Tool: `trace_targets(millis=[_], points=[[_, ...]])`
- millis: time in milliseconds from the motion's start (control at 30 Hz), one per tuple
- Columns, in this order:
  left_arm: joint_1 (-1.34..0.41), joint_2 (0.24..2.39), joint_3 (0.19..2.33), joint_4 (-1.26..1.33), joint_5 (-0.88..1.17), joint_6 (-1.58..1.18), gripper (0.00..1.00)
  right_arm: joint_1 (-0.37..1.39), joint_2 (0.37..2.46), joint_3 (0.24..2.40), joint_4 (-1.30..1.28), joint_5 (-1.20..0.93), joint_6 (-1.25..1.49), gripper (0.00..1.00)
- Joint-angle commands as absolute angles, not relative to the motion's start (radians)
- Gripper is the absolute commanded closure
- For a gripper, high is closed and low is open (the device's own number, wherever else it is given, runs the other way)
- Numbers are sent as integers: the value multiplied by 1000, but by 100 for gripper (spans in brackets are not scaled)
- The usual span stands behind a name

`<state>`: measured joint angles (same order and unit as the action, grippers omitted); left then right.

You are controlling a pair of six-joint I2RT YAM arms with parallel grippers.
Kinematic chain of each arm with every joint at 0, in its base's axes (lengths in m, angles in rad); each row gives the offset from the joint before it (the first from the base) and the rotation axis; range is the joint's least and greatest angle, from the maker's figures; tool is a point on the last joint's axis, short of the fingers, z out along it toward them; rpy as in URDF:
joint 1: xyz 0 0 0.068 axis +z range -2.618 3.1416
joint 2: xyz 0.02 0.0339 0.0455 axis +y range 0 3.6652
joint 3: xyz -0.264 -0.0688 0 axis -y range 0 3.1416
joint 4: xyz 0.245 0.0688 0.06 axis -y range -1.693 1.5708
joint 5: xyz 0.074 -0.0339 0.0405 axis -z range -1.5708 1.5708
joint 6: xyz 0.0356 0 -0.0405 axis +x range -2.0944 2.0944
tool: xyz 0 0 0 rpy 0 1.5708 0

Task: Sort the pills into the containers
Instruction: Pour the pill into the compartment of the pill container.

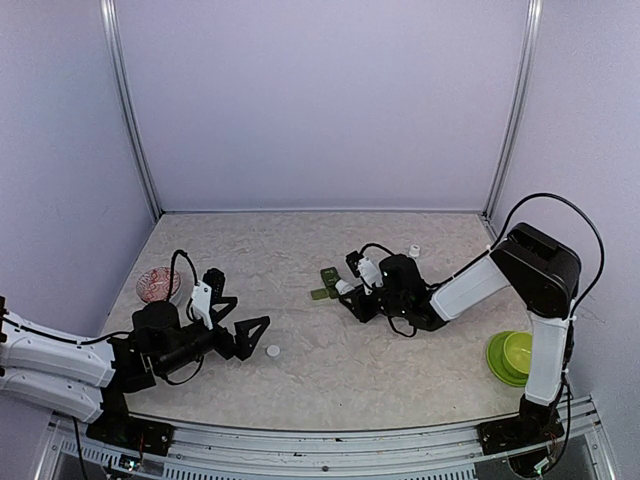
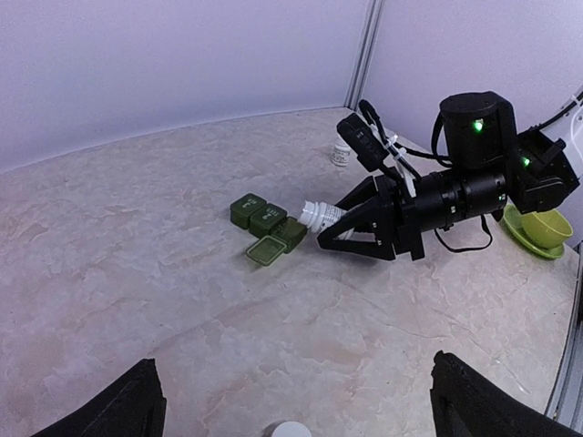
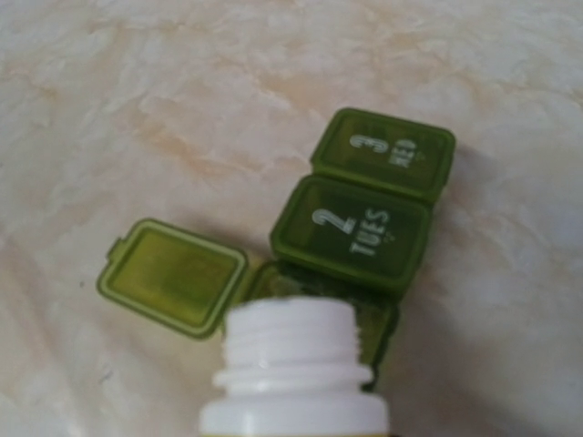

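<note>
A green pill organiser [image 1: 326, 282] with three compartments lies mid-table. Its nearest compartment stands with the lid [image 3: 171, 276] flipped open; the ones marked 2 TUES [image 3: 353, 228] and 3 WED are closed. My right gripper [image 1: 362, 290] is shut on a white pill bottle [image 2: 319, 213], uncapped and tipped on its side. The bottle's threaded mouth [image 3: 290, 339] sits just over the open compartment. No pills show in any view. My left gripper [image 2: 301, 401] hangs open well above the table, with a white cap [image 2: 290, 430] lying on the table just past its fingertips, untouched.
A small white bottle [image 1: 413, 251] stands behind the right arm. A pink patterned dish [image 1: 158, 284] sits at the left beside the left arm. Green bowls [image 1: 510, 357] are stacked at the right near the right arm's base.
</note>
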<state>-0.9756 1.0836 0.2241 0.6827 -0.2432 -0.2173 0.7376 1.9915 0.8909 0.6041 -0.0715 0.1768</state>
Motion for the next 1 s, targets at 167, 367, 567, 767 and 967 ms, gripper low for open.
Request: trace_targets(millis=[167,367,567,767,967], points=[[-969,1081,213,711,-241,-219,1,729,1991,953,489,-70,191,88],[-968,1081,213,712,-241,-219,1,729,1989,983,422,-74,193,88],[-968,1080,213,713,-239,-219,1,729,1978,984,387,-86,198,88],[-968,1082,213,716,-237,-220,1,728,1964,995,343,-82,196,88],[-966,1082,212,716,-236,-222,1,728,1958,1033,276,-75,194,88]])
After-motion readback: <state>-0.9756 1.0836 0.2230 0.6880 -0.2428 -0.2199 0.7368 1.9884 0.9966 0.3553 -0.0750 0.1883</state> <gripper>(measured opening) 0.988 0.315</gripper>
